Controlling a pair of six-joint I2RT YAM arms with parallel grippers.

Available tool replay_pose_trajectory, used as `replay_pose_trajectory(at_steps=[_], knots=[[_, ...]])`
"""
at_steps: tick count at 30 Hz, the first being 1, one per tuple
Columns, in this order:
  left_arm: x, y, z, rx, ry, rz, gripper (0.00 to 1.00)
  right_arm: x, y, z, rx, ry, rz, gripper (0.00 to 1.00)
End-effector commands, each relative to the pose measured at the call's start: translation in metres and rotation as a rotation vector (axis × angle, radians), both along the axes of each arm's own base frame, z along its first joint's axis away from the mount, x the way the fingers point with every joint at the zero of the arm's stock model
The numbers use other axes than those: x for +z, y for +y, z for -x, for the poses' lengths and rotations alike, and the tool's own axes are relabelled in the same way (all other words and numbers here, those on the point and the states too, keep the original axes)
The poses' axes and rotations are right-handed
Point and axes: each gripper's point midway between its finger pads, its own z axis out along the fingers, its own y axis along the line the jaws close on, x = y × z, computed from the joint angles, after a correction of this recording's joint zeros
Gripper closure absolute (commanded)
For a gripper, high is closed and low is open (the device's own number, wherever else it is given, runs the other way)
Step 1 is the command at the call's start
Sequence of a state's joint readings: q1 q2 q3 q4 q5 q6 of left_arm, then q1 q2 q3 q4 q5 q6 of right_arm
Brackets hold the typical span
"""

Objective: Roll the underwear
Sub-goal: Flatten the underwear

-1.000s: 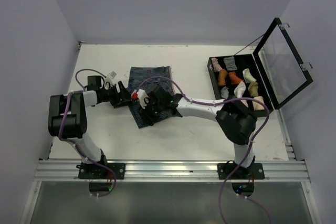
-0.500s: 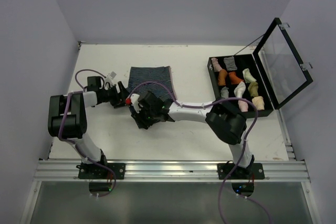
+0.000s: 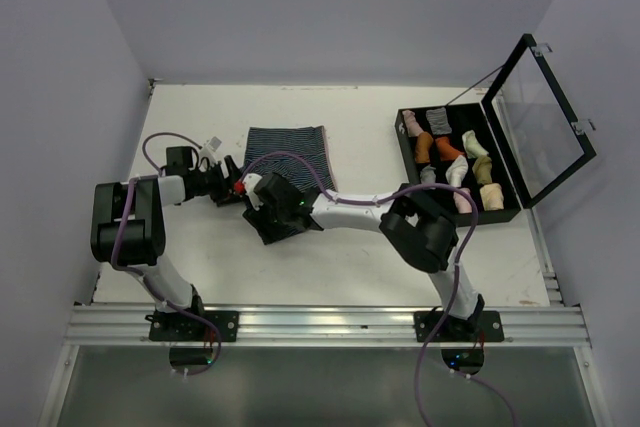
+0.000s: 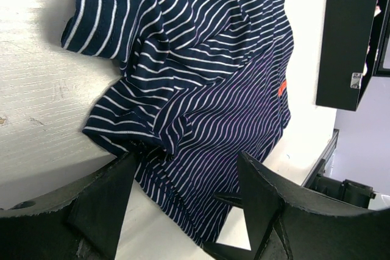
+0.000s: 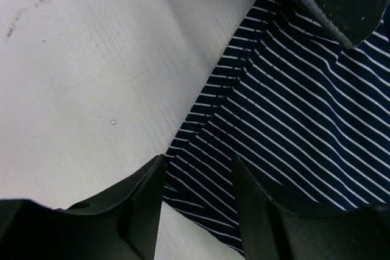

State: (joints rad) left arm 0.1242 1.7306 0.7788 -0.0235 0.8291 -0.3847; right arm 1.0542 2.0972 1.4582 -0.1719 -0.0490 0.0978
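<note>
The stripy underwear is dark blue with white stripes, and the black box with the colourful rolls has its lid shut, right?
Not quite. The lid of the box is open, standing up along its right side, as the top external view shows. The underwear really is dark blue with white stripes.

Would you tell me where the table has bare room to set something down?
Bare table lies between the underwear and the box, and along the near edge. Crowded where the left gripper and right gripper meet at the underwear.
</note>
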Motion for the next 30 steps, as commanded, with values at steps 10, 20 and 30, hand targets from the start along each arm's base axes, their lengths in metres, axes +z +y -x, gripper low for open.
replay_pose_trajectory(at_steps=[10, 20, 30], knots=[[-0.028, 0.018, 0.007, 0.065, 0.072, -0.11, 0.27, -0.003, -0.001, 0.011, -0.001, 0.011, 0.032, 0.73], [-0.031, 0.022, 0.008, 0.078, 0.083, -0.137, 0.28, 0.02, -0.006, 0.013, -0.011, 0.003, 0.014, 0.85], [-0.028, 0.022, 0.009, 0.08, 0.071, -0.14, 0.28, 0.045, -0.001, 0.005, -0.125, 0.005, -0.033, 0.75]])
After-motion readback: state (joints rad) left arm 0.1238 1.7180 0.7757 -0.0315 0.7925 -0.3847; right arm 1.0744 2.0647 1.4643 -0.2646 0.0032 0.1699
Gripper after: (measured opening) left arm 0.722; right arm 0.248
